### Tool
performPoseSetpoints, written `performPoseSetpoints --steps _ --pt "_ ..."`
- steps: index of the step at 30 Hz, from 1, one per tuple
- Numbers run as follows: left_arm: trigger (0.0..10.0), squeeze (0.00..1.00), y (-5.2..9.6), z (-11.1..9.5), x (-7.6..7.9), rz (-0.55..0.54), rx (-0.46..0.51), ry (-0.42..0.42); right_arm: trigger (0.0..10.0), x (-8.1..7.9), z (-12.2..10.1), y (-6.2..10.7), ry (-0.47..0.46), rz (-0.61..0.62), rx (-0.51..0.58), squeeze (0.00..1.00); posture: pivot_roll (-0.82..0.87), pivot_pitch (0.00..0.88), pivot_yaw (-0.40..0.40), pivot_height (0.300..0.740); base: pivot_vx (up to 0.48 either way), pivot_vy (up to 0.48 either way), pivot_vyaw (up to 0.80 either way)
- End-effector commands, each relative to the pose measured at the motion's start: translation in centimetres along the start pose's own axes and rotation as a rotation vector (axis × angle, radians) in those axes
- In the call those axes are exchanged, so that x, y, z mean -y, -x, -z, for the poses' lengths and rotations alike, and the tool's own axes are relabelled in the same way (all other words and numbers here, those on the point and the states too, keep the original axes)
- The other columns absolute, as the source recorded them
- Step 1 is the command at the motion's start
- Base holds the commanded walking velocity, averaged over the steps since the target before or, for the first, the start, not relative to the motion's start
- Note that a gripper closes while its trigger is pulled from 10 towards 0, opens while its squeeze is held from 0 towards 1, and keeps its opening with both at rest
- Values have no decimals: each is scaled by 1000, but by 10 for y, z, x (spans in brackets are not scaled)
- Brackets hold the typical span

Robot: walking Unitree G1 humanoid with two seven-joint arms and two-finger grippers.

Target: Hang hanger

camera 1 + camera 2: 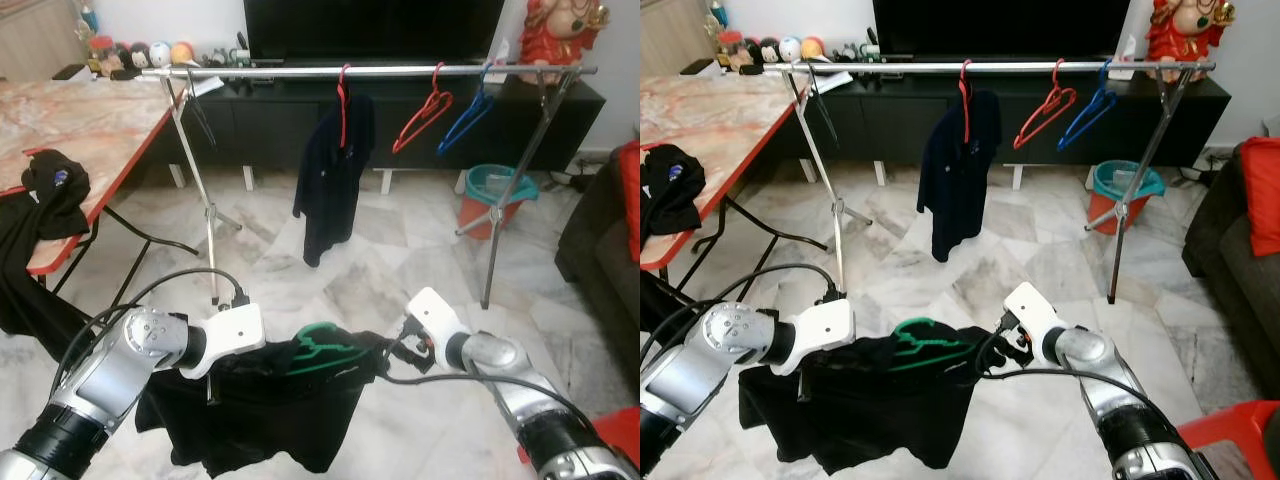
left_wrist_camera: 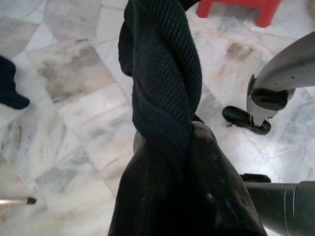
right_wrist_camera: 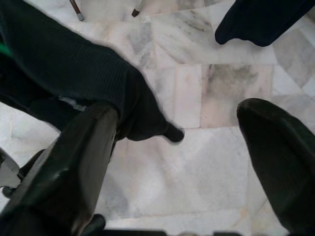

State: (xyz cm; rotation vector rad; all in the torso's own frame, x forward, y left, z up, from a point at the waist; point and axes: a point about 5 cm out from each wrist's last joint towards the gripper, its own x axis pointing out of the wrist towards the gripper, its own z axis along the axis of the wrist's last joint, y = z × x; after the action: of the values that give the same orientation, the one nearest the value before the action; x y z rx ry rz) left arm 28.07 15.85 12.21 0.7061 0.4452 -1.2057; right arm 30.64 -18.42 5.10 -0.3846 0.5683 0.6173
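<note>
Flanking rail [image 1: 370, 70] — table [image 1: 80, 120], sofa [image 1: 600, 240]

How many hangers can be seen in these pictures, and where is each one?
5, perhaps more hidden. On the rail: a dark hanger at the left, a red hanger carrying a dark shirt, an empty red hanger, a blue hanger. The green hanger sits in the black garment between the grippers.

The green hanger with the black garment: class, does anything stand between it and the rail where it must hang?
Nothing visible blocks it: open floor separates the green hanger from the rail, which has a free stretch left of the dark hung shirt.
</note>
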Motion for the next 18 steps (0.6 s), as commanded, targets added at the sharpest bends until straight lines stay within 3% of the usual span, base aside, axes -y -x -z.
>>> performPoseSetpoints --steps 1,10,18 --pt "10000 0 8 -5 -10 -52 7 8 10000 -1 -3 3 -6 0 15 1000 28 0 9 740 0 0 0" --pt "10000 0 3 -5 -15 -93 7 53 10000 1 -10 14 -65 71 96 1000 20 0 9 740 0 0 0" --pt "10000 0 1 -5 -25 -172 22 124 10000 -16 3 17 -106 26 71 1000 19 0 7 740 0 0 0"
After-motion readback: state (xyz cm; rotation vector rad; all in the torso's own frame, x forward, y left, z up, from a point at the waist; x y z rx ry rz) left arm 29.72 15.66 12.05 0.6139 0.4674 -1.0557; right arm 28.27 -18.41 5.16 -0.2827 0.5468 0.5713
